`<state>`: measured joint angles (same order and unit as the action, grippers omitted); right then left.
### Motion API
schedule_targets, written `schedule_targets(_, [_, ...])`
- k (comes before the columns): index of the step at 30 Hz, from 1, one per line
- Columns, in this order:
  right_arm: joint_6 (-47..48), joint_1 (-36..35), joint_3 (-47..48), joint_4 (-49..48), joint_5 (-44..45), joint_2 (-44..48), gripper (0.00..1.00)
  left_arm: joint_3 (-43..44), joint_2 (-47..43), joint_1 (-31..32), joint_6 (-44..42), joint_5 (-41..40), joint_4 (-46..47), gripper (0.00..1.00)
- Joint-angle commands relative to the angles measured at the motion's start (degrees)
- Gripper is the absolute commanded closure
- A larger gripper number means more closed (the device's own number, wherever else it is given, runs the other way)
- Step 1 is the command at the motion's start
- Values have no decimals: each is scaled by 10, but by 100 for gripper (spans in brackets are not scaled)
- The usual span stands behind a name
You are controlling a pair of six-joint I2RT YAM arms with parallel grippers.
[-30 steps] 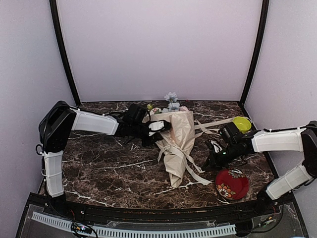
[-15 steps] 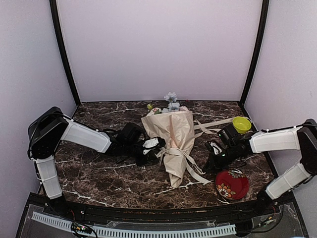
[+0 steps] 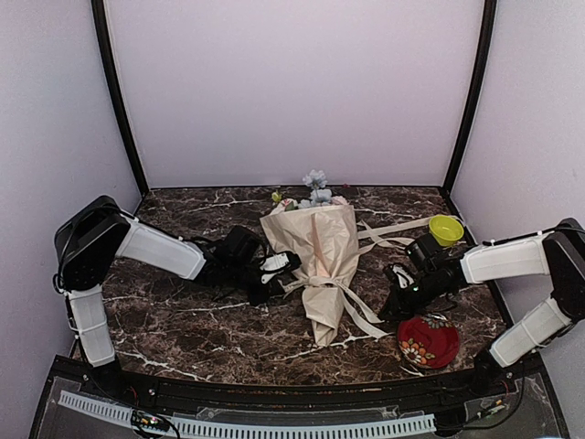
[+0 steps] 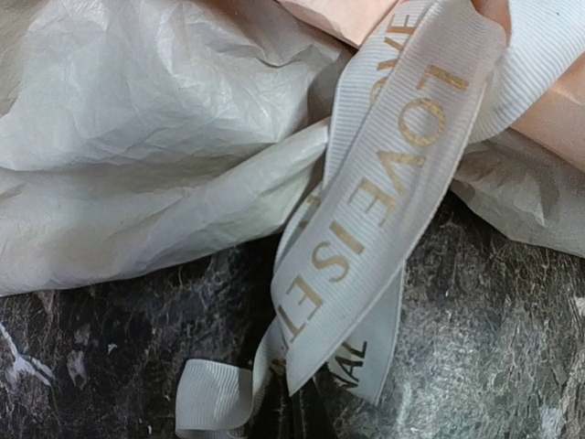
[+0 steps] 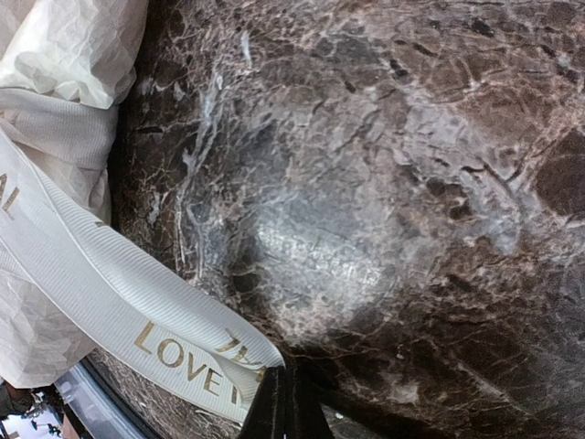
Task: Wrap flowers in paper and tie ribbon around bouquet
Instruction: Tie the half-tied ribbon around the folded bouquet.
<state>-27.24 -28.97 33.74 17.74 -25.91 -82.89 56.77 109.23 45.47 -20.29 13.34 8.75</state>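
Observation:
The bouquet lies in the middle of the table: a cream paper (image 3: 322, 256) cone with the flowers (image 3: 316, 187) poking out of its far, wide end. A cream ribbon (image 3: 336, 285) printed with gold letters crosses the cone's narrow part. My left gripper (image 3: 281, 272) sits just left of the cone, shut on a length of ribbon (image 4: 384, 183) that runs into its dark jaws. My right gripper (image 3: 394, 294) is to the right of the cone, low over the marble, shut on a ribbon (image 5: 137, 311) end. Crinkled paper (image 4: 137, 137) fills the left wrist view's upper half.
A lime-green round thing (image 3: 446, 229) stands at the back right, with more ribbon trailing toward it. A red patterned dish (image 3: 428, 340) lies close by the right arm at the front right. Dark marble table (image 3: 183, 320) with walls on three sides.
My left arm has swung nearer and lower, from the cone's upper left edge to beside its narrow part, drawing ribbon leftward. The right gripper has shifted slightly.

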Motion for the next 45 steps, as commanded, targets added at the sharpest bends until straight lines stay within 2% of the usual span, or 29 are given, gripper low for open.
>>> schedule_targets(1, [9,2,7,-10,-2,-4,100,11,11,-4,5,16,-41,100])
schedule_targets(7, [16,2,35,-4,0,-5,100,19,-9,-14,15,-11,-20,100])
schedule_targets(8, [18,3,40,-1,1,-5,99,20,-13,-18,17,-21,-17,93])
schedule_targets(10, [22,2,59,9,8,-2,91,23,-21,-23,18,-40,-17,72])
schedule_targets(12, [26,4,78,24,19,6,80,18,-37,-23,14,-54,-16,58])
schedule_targets(16, [31,15,116,53,50,30,70,-18,-81,-26,5,-74,6,42])
schedule_targets(19, [37,23,134,70,63,51,64,-59,-123,-26,-7,-75,31,36])
schedule_targets(23, [41,27,141,86,68,63,62,-109,-170,-24,-31,-28,61,36])
schedule_targets(26, [34,27,136,78,58,59,61,-100,-169,-11,-35,0,42,40])
schedule_targets(31, [20,27,125,61,42,58,62,-90,-153,-3,-35,16,59,40])
schedule_targets(34, [20,27,122,61,40,58,62,-66,-124,15,-40,43,47,59])
schedule_targets(35, [19,27,121,60,40,57,62,-56,-108,26,-39,48,47,60])
schedule_targets(40, [12,27,118,50,33,55,63,-23,-47,47,-23,-14,71,53])
schedule_targets(45, [11,27,114,49,33,56,63,5,-13,47,-20,-54,67,54])
